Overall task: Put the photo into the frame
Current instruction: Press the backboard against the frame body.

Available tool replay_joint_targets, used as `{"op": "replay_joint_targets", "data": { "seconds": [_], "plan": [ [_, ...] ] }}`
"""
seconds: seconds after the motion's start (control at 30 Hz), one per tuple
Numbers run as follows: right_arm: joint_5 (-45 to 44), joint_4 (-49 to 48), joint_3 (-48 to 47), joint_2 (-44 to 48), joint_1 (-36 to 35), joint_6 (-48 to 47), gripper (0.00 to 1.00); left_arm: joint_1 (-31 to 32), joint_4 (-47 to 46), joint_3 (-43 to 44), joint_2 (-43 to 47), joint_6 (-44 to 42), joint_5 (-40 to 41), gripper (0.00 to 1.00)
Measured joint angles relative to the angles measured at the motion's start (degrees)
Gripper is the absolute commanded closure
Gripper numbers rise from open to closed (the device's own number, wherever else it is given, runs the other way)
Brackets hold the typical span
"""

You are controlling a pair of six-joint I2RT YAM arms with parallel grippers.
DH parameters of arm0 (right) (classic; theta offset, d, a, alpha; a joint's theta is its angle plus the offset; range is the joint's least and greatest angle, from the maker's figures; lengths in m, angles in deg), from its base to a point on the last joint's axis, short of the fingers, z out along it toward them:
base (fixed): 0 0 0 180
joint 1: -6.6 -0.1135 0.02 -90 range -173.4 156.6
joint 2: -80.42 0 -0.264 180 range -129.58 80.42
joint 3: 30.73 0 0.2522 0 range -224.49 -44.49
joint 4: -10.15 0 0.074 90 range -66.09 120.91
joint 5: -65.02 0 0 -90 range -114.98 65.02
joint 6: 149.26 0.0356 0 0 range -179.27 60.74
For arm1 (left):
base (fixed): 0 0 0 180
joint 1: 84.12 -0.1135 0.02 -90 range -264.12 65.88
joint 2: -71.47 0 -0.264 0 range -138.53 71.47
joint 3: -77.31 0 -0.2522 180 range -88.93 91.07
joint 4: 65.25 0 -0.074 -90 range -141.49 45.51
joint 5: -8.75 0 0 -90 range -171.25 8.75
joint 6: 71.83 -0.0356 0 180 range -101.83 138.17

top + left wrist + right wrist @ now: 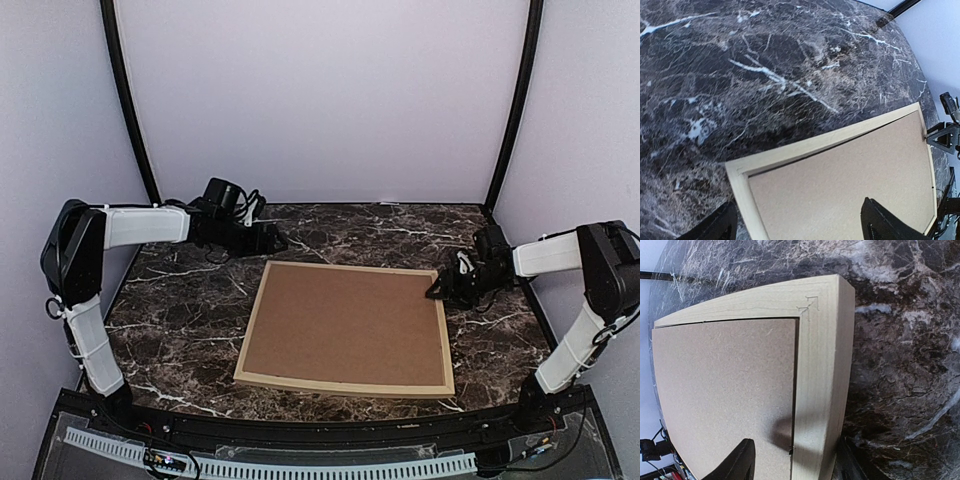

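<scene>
The frame lay flat on the marble table, with the brown backing board facing up. One corner rail sat beneath my right gripper, its half-parted fingers straddling the rail without clamping it. Another corner lay under my left gripper, which hung wide open above it.

Dark marble table with white veins, brown backing board lying flat at its middle, pale walls behind
</scene>
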Motion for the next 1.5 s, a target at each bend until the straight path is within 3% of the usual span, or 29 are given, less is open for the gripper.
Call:
{"op": "replay_joint_targets", "data": {
  "seconds": [0.33, 0.57, 1.5],
  "plan": [
    [-0.02, 0.04, 0.02, 0.00, -0.02, -0.04, 0.44, 0.00, -1.68, 10.75, -10.34, -1.55, -7.32, 0.14],
    [0.00, 0.11, 0.02, 0.02, 0.00, -0.04, 0.44, 0.13, -1.38, 12.15, -14.99, -1.55, -9.94, 0.16],
    [0.00, -0.11, 0.15, 0.02, -0.02, -0.04, 0.44, 0.87, 3.98, 13.44, -15.67, -2.67, -9.88, 0.23]
  ]
}}
